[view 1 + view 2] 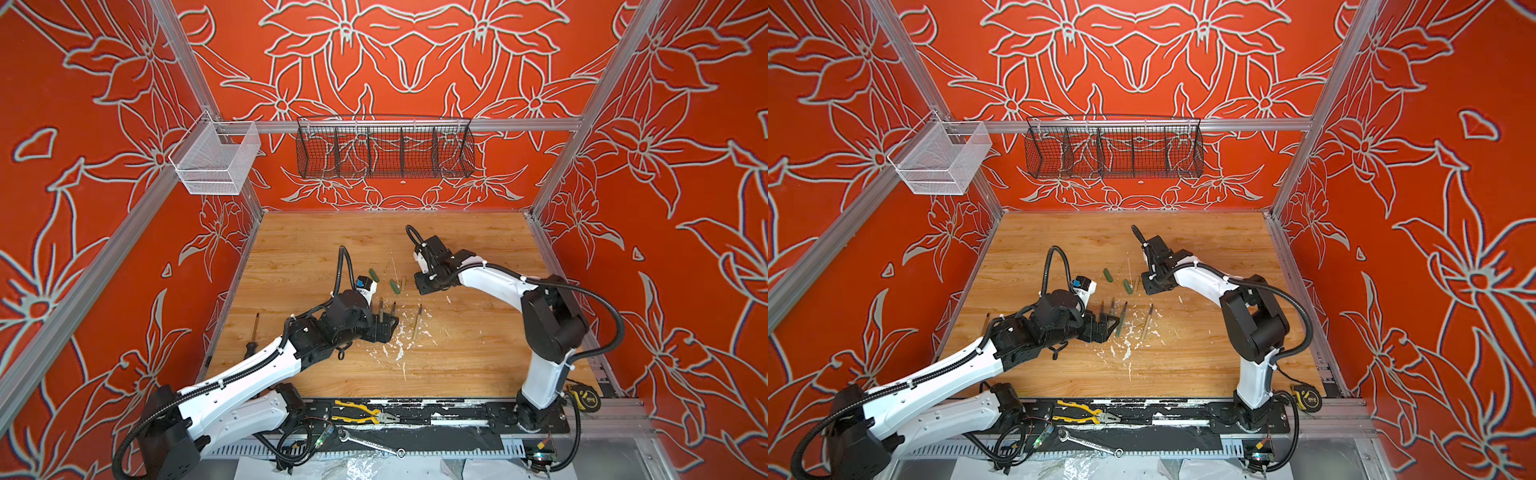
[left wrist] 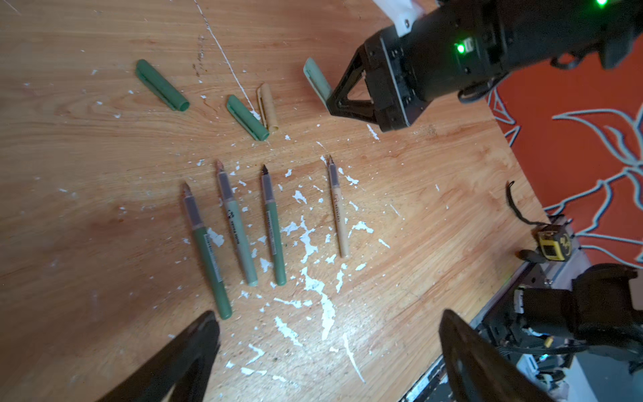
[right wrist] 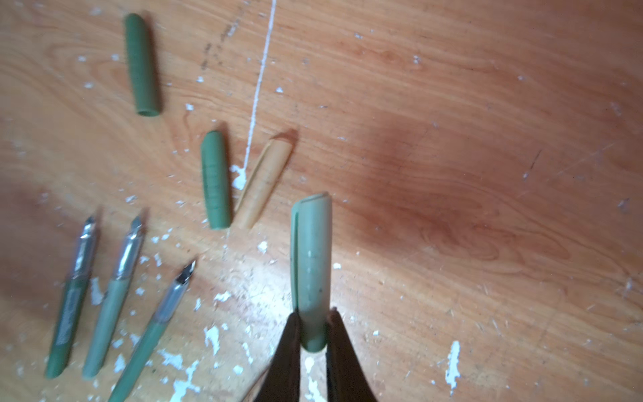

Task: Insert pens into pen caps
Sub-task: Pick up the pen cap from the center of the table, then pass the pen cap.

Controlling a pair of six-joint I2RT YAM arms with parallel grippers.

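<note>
Pale green cap (image 3: 311, 271): stubby tube with a clip; you see one end pinched in the right gripper (image 3: 313, 334).
Pens (image 2: 269, 222): four, side by side on the table (image 2: 87, 156).
Left gripper (image 2: 328, 315): spread wide near them.

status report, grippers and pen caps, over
Right gripper shut on pale green cap. Left gripper open near the pens, all four lying uncapped. Three loose caps beyond them. Nothing in the way.
</note>
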